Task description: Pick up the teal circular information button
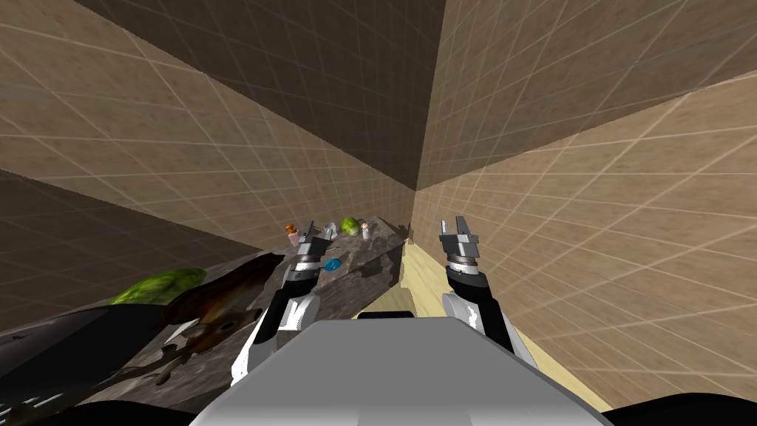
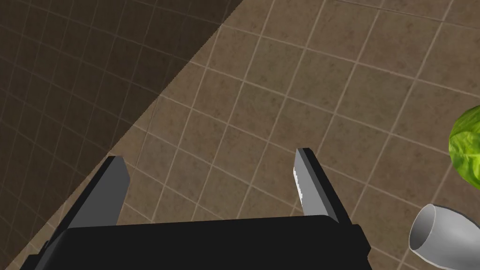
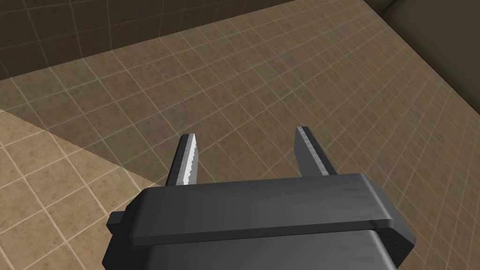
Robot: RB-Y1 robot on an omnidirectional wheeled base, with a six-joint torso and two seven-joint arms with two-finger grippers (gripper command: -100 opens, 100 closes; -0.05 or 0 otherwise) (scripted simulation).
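**A:** How do the fingers of the left gripper stand?

**B:** Spread wide, with nothing between them. They point at a tan tiled wall.

**A:** What sits closest to them?

**B:** A grey cup is just beside one finger, its open mouth turned toward the gripper. A green cabbage is a little past the cup. Neither touches the fingers.

**A:** And the teal round button?

**B:** The head view shows the teal round button lying flat on the dark mottled counter. It is just beside the left wrist, on the side facing the counter's right edge, and nearer to me than the fingertips. The gripper reaches beyond it rather than over it.

**A:** What else does the counter carry?

**B:** The cabbage sits at the far end, by the corner of the walls. A small pale bottle is just beside it, toward the right edge. A small orange-topped bottle stands further left, on the other side of the gripper. At the near left end there is a big leafy green, a glossy brown shape that I cannot name, and a black object at the near left corner.

**A:** And the right gripper?

**B:** The right gripper has its fingers apart and holds nothing. In the head view it is raised beyond the counter's right edge, over a pale wood-coloured strip, well apart from the button.
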